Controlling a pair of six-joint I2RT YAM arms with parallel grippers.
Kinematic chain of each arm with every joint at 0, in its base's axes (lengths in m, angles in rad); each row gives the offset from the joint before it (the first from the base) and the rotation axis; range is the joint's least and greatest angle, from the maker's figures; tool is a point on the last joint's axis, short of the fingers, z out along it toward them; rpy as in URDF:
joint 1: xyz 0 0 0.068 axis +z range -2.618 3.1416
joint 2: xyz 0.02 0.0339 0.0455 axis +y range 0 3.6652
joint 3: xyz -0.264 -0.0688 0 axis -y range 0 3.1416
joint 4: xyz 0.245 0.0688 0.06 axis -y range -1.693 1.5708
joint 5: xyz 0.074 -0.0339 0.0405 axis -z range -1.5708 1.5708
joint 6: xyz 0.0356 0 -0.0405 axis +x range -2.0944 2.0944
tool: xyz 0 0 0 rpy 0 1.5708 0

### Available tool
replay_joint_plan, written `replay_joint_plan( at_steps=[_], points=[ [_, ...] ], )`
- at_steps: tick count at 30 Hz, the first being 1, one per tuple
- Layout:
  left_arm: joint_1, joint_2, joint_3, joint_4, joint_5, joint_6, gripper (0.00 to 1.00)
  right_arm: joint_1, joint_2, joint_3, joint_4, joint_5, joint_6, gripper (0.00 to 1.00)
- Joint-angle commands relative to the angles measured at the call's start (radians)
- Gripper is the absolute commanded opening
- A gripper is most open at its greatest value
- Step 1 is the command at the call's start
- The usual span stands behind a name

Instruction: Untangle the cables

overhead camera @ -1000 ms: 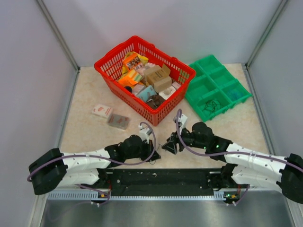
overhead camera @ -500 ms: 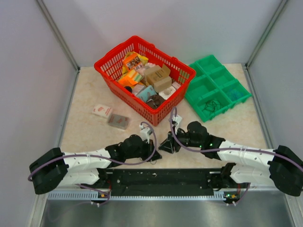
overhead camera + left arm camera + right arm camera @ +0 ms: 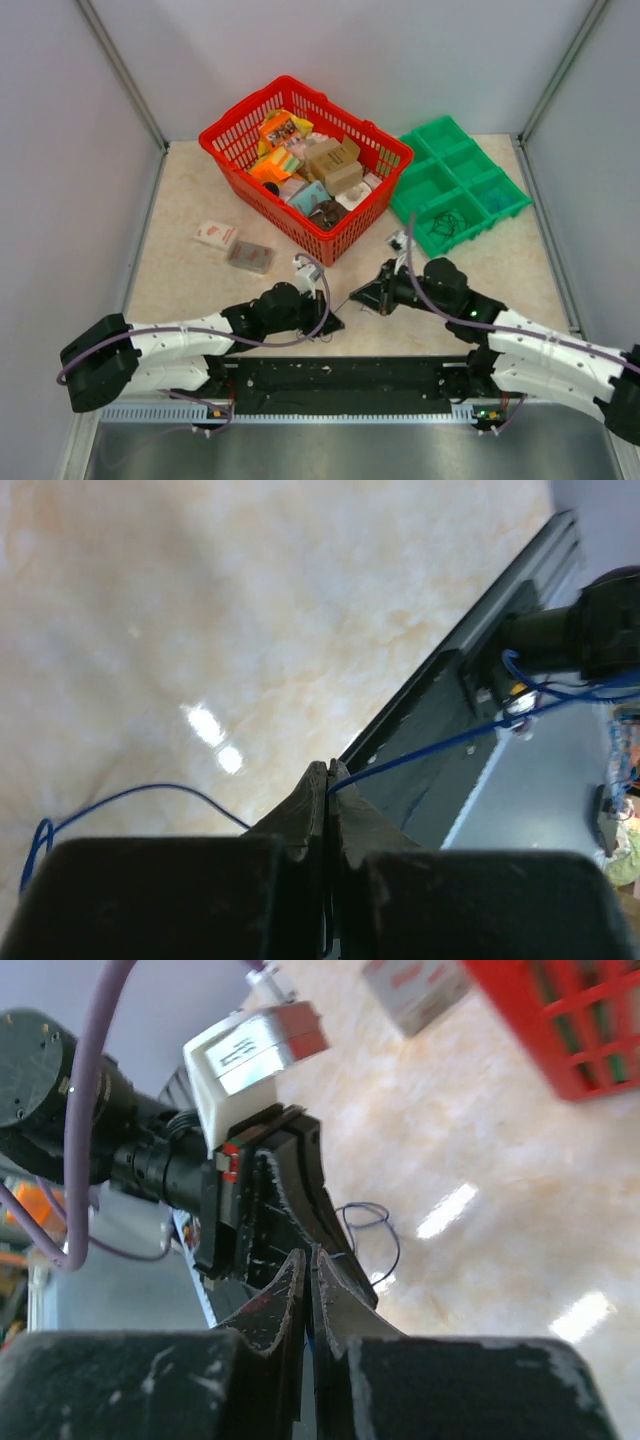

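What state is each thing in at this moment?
left gripper, shut on blue cable
right gripper, shut on blue cable
blue cable, stretched straight between the grippers
dark cables, tangled, lying in one green tray compartment
red basket, upright, full of boxes

The tabletop (image 3: 200,280) is glossy and stone-like, basket (image 3: 285,225) and tray (image 3: 425,150) smooth plastic, the cables (image 3: 430,748) smooth-sheathed.
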Motion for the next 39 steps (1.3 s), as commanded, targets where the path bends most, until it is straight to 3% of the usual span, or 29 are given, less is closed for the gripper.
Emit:
replay_joint_plan(
  at_steps=[1, 7, 14, 18, 22, 25, 28, 30, 32, 39],
  points=[
    [0.002, -0.020, 0.015, -0.052, -0.046, 0.008, 0.00, -0.071, -0.274, 0.104, -0.087, 0.245, 0.066, 0.00],
    [0.004, -0.037, -0.002, -0.053, -0.049, 0.006, 0.00, -0.114, -0.449, 0.294, -0.320, 0.493, -0.015, 0.00],
    [0.005, -0.058, -0.010, -0.075, -0.058, 0.006, 0.00, -0.112, -0.518, 0.440, -0.406, 0.729, -0.189, 0.00],
    [0.005, -0.063, -0.008, -0.072, -0.046, 0.005, 0.00, -0.112, -0.445, 0.488, -0.464, 0.632, -0.250, 0.00],
    [0.007, -0.075, 0.018, -0.072, -0.014, 0.005, 0.00, -0.114, -0.327, 0.412, -0.511, 0.318, -0.236, 0.00],
    [0.007, -0.118, 0.046, -0.085, 0.008, -0.003, 0.00, -0.112, -0.284, 0.320, -0.477, 0.152, -0.233, 0.23],
    [0.005, -0.167, 0.078, -0.125, -0.007, 0.000, 0.05, -0.112, -0.276, 0.223, -0.423, 0.056, -0.233, 0.54],
    [0.007, -0.189, 0.111, -0.208, -0.064, -0.008, 0.31, -0.114, -0.255, 0.186, -0.416, 0.045, -0.207, 0.61],
    [0.007, -0.199, 0.141, -0.292, -0.112, -0.003, 0.49, -0.114, -0.224, 0.155, -0.409, 0.039, -0.161, 0.67],
    [0.005, -0.281, 0.139, -0.444, -0.210, 0.011, 0.54, -0.079, -0.068, 0.074, -0.322, 0.001, -0.081, 0.87]
  ],
)
